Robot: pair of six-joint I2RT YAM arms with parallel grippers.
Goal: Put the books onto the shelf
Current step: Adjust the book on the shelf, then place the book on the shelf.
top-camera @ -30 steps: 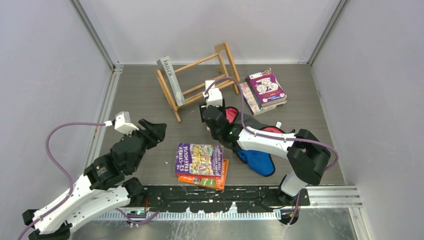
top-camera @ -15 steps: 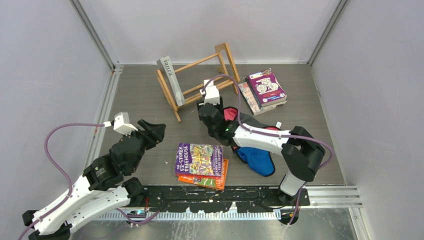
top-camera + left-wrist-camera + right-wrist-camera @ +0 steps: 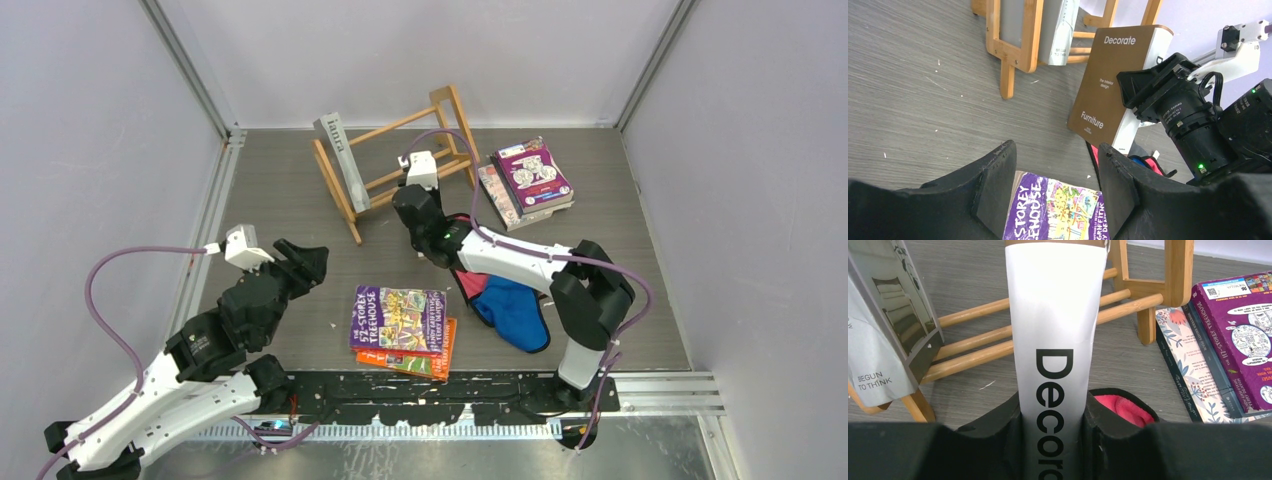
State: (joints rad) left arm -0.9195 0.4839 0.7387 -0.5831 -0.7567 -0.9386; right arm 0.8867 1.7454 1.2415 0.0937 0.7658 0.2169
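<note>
My right gripper (image 3: 412,205) (image 3: 1053,410) is shut on the white spine of the "Decorate" book (image 3: 1055,315) (image 3: 1115,85), which stands upright just in front of the shelf (image 3: 400,150) (image 3: 998,340). The light-wood shelf holds a grey book (image 3: 340,160) (image 3: 883,335) leaning at its left end. A purple book (image 3: 398,318) (image 3: 1058,210) lies on an orange one (image 3: 425,365) near the table's front. My left gripper (image 3: 305,260) (image 3: 1055,150) hovers open, left of the purple book, holding nothing. More books (image 3: 530,180) (image 3: 1233,340) are stacked at the back right.
A red cloth (image 3: 462,228) (image 3: 1123,410) lies under my right arm, and a blue cloth (image 3: 512,312) lies beside the purple book. Grey walls close in the table on three sides. The shelf stands askew near the back wall.
My right arm has moved away from me towards the shelf, carrying the Decorate book. The left arm has stayed where it was.
</note>
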